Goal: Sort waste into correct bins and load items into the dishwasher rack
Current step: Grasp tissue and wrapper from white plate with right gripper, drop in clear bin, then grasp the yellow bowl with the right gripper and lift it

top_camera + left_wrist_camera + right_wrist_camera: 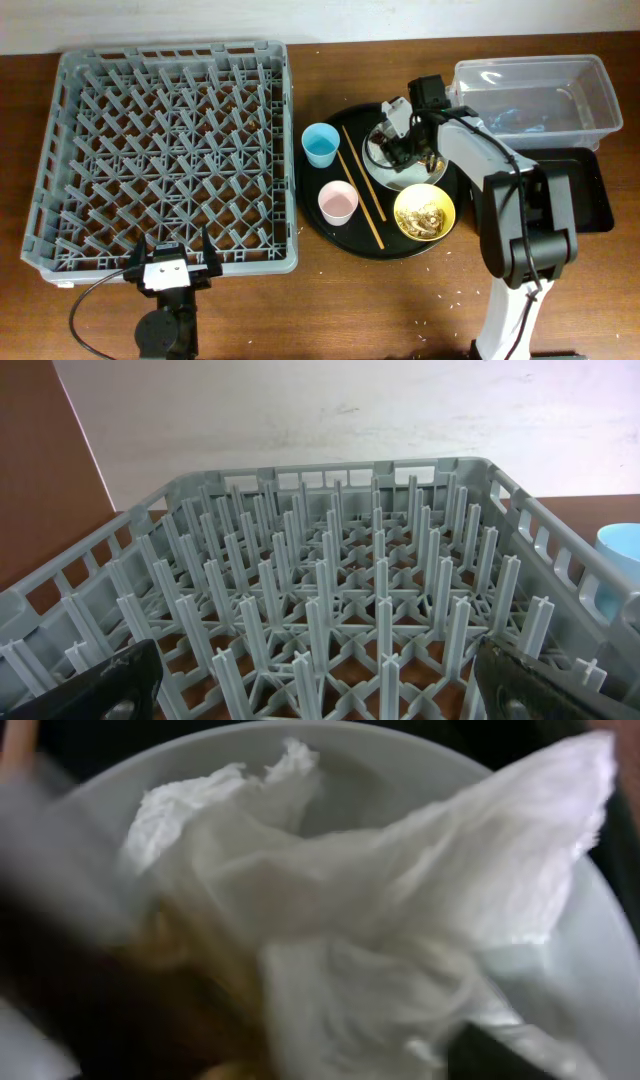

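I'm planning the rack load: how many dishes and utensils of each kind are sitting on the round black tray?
Cups: 2 (light-blue cup, white cup with pink inside)
Bowls: 1 (yellow bowl)
Plates: 1 (pale grey plate)
Chopsticks: 2 (chopsticks)
Total: 6

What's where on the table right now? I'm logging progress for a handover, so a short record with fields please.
rack: dishwasher rack, nothing loaded
round tray: light-blue cup, pink-lined cup, chopsticks, yellow bowl with leftovers, plate
napkin: on the plate
right pincer: at the plate, grip unclear
left pincer: open, at the rack's near edge
clear tub: beyond the tray, to the right
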`<control>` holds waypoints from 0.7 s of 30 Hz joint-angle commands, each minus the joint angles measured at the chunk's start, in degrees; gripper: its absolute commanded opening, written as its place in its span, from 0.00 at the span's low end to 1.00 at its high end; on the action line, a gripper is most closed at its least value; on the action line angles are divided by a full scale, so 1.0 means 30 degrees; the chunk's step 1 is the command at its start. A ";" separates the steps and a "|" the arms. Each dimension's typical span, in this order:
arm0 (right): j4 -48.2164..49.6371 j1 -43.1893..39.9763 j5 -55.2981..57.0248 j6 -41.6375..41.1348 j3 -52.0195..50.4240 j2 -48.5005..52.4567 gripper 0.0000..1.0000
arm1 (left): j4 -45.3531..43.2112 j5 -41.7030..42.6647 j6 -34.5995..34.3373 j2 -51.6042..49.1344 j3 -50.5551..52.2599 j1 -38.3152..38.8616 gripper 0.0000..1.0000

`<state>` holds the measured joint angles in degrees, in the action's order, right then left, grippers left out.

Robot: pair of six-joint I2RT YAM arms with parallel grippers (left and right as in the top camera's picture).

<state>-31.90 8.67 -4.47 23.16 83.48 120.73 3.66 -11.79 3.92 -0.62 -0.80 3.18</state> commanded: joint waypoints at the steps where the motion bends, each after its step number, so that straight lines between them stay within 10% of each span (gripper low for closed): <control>1: -0.0211 0.0095 0.0372 -0.0102 0.0029 0.0860 0.29 | 0.0015 0.0138 0.0240 0.0058 0.0095 -0.0117 0.99; 2: -0.0284 0.0095 0.0379 -0.0204 0.0036 0.0780 0.04 | 0.0015 0.0138 0.0240 0.0058 0.0095 -0.0117 0.99; 13: -0.5654 -0.3869 0.7286 -1.2050 0.7570 -0.3956 0.04 | 0.0015 0.0138 0.0240 0.0058 0.0095 -0.0117 0.99; 21: -0.3410 -0.7388 0.7308 -1.3406 0.7570 0.0007 0.04 | 0.0015 0.0138 0.0240 0.0058 0.0095 -0.0117 0.99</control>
<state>-43.00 -11.84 16.12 -15.90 106.50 117.40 3.64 -11.79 3.92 -0.62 -0.80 3.18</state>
